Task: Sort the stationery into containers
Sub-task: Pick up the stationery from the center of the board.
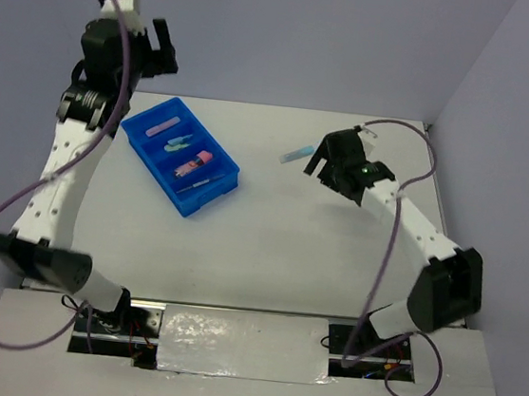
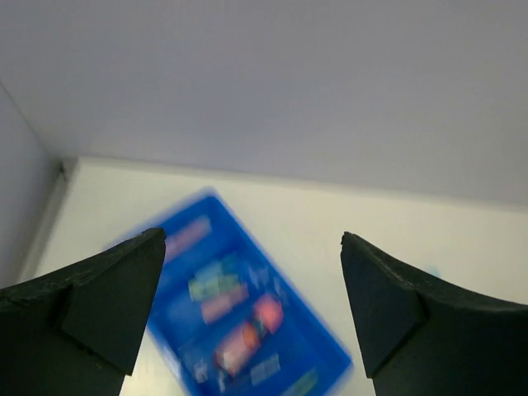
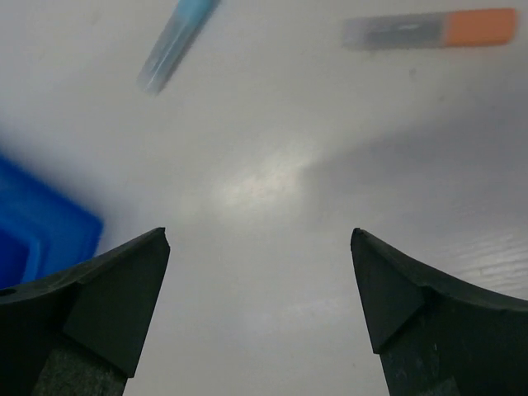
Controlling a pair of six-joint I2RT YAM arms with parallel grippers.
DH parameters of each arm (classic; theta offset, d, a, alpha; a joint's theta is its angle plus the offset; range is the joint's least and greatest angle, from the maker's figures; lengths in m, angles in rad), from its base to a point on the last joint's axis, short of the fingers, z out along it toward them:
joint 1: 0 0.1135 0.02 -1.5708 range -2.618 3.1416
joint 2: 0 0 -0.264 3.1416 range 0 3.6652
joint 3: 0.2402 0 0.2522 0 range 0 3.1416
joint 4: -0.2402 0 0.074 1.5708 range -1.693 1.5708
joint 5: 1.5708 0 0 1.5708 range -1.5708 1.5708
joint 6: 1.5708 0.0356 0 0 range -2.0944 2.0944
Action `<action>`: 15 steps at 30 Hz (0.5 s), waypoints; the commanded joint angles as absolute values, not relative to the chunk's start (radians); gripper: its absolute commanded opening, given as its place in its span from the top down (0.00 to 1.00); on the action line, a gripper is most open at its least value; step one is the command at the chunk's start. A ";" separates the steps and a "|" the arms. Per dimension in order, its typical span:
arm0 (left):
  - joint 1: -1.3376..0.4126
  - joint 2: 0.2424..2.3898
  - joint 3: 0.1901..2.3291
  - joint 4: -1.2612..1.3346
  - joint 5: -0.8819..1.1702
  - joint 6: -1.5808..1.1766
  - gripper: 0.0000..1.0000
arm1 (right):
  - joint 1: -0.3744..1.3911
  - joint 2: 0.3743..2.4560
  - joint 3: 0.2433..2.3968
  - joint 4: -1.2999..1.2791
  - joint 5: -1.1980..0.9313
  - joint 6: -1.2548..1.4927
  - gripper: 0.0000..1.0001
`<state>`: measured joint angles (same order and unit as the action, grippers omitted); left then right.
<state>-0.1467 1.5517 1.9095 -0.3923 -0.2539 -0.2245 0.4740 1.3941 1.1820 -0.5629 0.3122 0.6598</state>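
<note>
The blue tray (image 1: 217,195) sits left of centre on the table and holds several stationery pieces: a pink stick (image 1: 164,128), a teal one (image 1: 180,143) and a pink-red one (image 1: 197,160). My left gripper (image 1: 166,49) is raised high above the tray's far end, open and empty. In its wrist view the left gripper (image 2: 252,239) frames the blurred tray (image 2: 330,351). My right gripper (image 1: 323,171) hovers open over the table, just right of a light blue stick (image 1: 296,154). Ahead of the right gripper (image 3: 260,235) lie that blue stick (image 3: 177,37) and a grey piece with an orange end (image 3: 429,29).
Purple walls close off the table at the back and on the right. A corner of the tray (image 3: 37,227) shows at the left of the right wrist view. Bare tabletop (image 1: 268,246) lies between the tray and the arm bases.
</note>
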 commanded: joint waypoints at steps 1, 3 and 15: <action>-0.196 1.365 1.662 -0.617 -0.076 -0.394 0.01 | 0.362 1.541 1.325 -0.717 0.471 0.975 0.02; -0.233 1.278 1.519 -0.577 -0.078 -0.368 0.01 | 0.284 1.613 1.409 -0.834 0.521 1.203 0.02; -0.319 0.793 0.948 -0.491 -0.173 -0.278 0.01 | 0.118 2.074 1.715 -0.995 0.486 1.495 0.07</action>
